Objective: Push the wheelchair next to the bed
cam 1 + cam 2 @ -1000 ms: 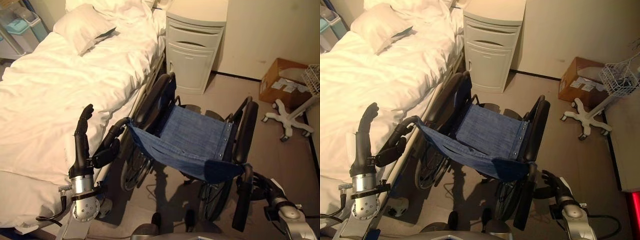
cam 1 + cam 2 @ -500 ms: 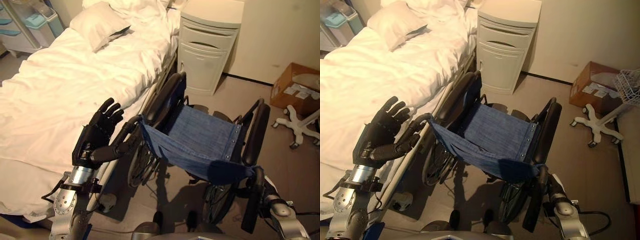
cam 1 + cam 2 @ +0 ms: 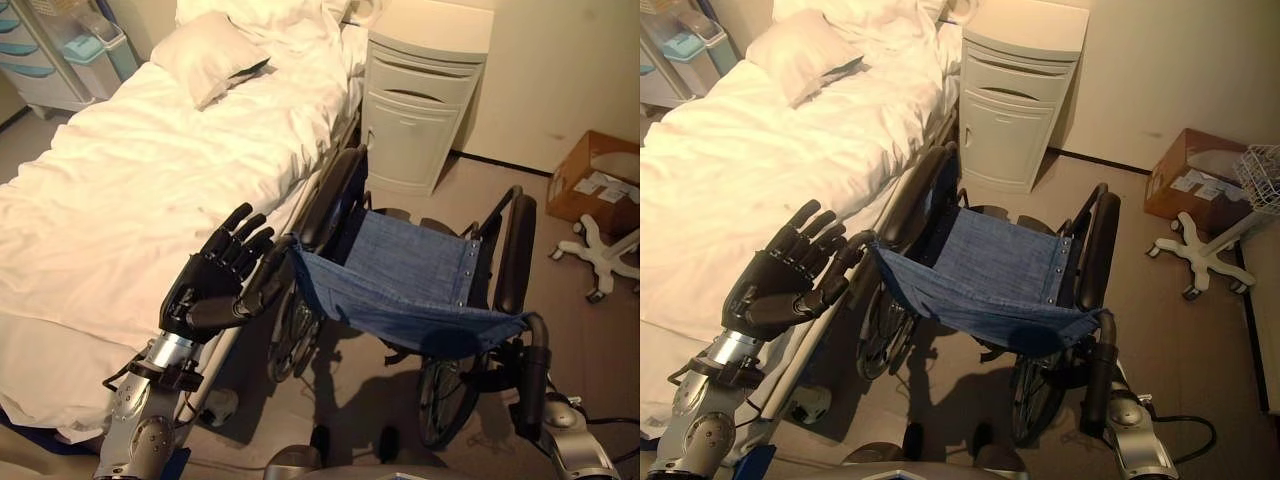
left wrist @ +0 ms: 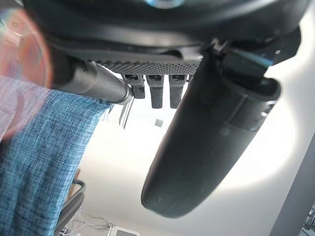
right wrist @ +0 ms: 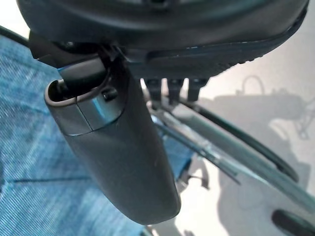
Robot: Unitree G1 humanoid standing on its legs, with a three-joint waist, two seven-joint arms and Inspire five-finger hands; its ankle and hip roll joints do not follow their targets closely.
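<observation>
The wheelchair [image 3: 410,275], blue cloth seat and black armrests, stands close along the white bed [image 3: 130,170], facing the nightstand. My left hand [image 3: 212,285] is open. Its fingers point forward beside the left push handle [image 3: 272,262], and the grey ribbed handle [image 4: 96,81] lies across the palm above the thumb [image 4: 206,147]. The black right push handle [image 3: 533,375] stands upright at the lower right with my right hand [image 5: 162,29] directly behind it. That hand's thumb [image 5: 128,157] sticks out and its fingers run straight over the wheelchair's frame and the floor, beside the blue cloth.
A cream nightstand [image 3: 425,100] stands ahead of the wheelchair by the bed's head. A cardboard box [image 3: 598,180], a white star-shaped stand base [image 3: 600,260] and a wire basket [image 3: 1260,175] sit at the right. Plastic drawers [image 3: 60,60] are beyond the bed.
The camera has shifted. My left hand has turned its palm toward the left push handle and closed in on it. My right hand has moved in behind the right handle.
</observation>
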